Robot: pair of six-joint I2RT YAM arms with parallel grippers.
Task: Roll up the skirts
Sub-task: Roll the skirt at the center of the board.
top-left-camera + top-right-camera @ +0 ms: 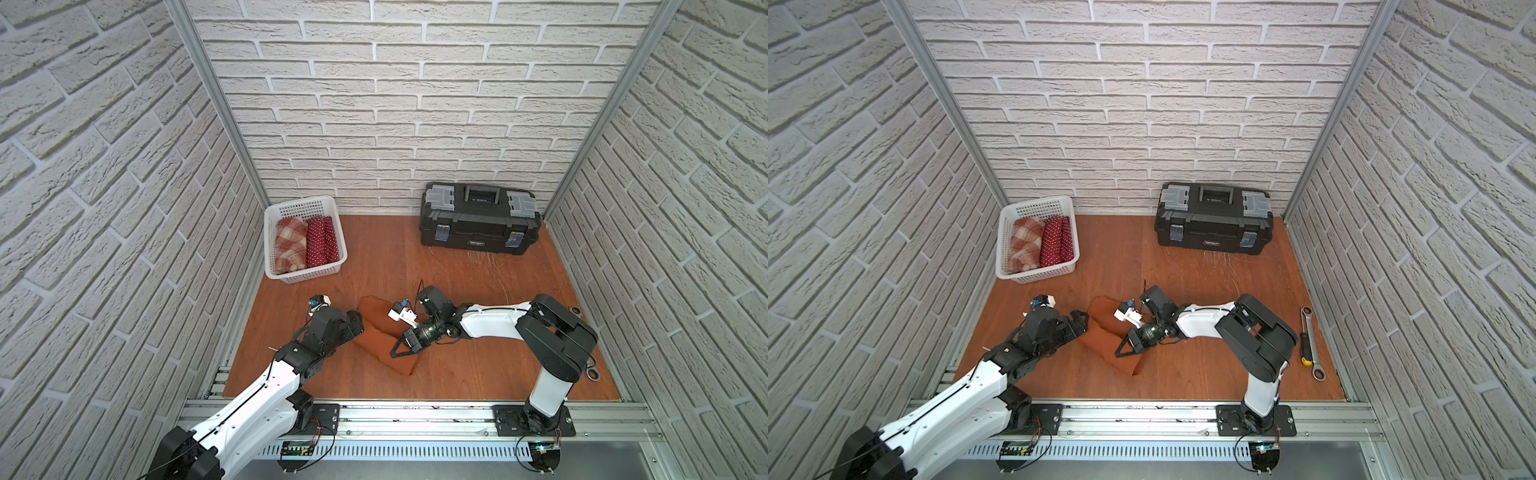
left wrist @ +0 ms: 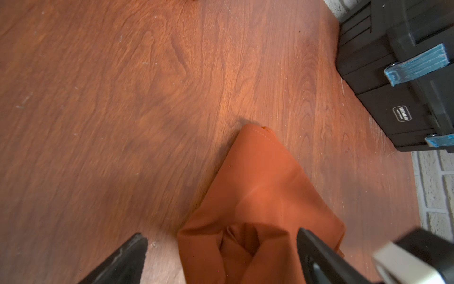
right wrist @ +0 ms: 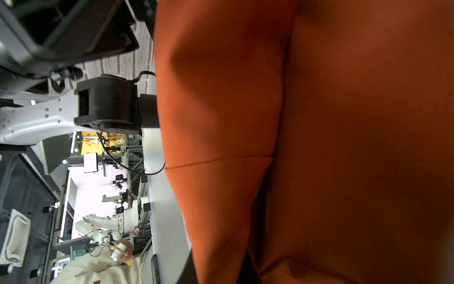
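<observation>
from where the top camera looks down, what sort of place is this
Probably a robot lab test cell dressed as a room: brick-print wall panels on aluminium frame posts, a wood-look floor, and robot arms bolted to a rail.

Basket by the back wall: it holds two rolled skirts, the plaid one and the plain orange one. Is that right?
Not quite. The basket holds the plaid skirt and the dark red polka-dot skirt, both rolled, as both top views show. The orange skirt lies outside it on the table, between the two arms.
</observation>
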